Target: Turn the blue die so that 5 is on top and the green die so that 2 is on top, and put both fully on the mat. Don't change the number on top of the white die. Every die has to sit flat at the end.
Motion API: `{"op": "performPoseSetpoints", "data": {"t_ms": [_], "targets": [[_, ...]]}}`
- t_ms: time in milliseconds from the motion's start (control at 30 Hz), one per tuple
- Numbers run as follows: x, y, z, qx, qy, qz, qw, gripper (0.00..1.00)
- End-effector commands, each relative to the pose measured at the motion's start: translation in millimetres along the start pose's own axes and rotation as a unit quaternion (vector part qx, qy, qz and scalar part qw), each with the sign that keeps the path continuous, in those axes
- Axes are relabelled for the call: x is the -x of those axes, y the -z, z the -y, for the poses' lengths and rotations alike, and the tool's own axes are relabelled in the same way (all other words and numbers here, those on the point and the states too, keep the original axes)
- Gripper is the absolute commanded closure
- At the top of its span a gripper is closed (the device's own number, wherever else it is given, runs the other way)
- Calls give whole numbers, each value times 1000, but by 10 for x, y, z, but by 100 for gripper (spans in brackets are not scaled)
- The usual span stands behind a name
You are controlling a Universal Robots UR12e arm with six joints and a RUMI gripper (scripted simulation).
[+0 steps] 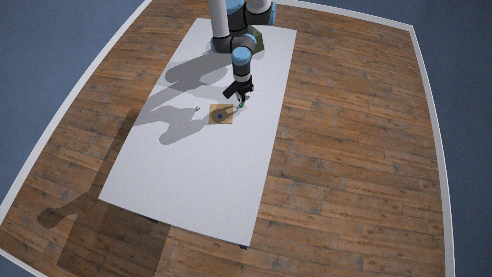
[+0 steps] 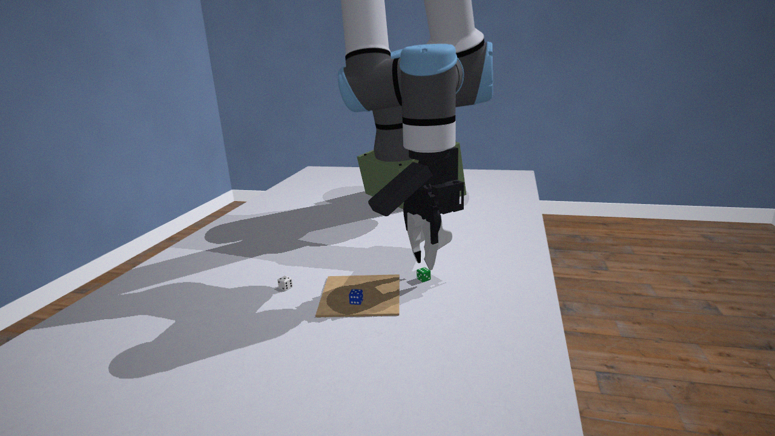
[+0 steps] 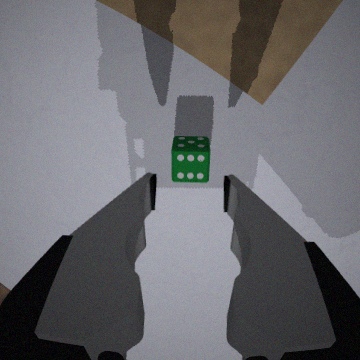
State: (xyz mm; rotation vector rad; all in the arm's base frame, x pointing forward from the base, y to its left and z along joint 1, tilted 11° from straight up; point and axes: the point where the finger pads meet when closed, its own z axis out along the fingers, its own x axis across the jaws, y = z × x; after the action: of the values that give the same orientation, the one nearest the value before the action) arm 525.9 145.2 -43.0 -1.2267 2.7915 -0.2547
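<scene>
The green die sits flat on the table just right of the mat. In the wrist view its top shows 6 and the side toward the mat shows 5. My gripper is open and empty, low above the green die, its fingertips farther apart than the die is wide. The blue die sits on the tan mat; a side toward the exterior camera shows 6, its top number is too small to tell. The white die sits left of the mat, top number unclear.
The white table carries the green robot base at its back. The arm's shadow falls over much of the mat and the blue die. The wooden floor lies beyond the table's right edge.
</scene>
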Motion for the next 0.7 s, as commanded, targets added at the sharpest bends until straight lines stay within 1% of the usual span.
{"op": "performPoseSetpoints", "data": {"t_ms": [0,167,667], "targets": [[4,2,3,0,0,0,1000,79],[4,-28,3,0,0,0,1000,79],[4,-210,3,0,0,0,1000,79]]}}
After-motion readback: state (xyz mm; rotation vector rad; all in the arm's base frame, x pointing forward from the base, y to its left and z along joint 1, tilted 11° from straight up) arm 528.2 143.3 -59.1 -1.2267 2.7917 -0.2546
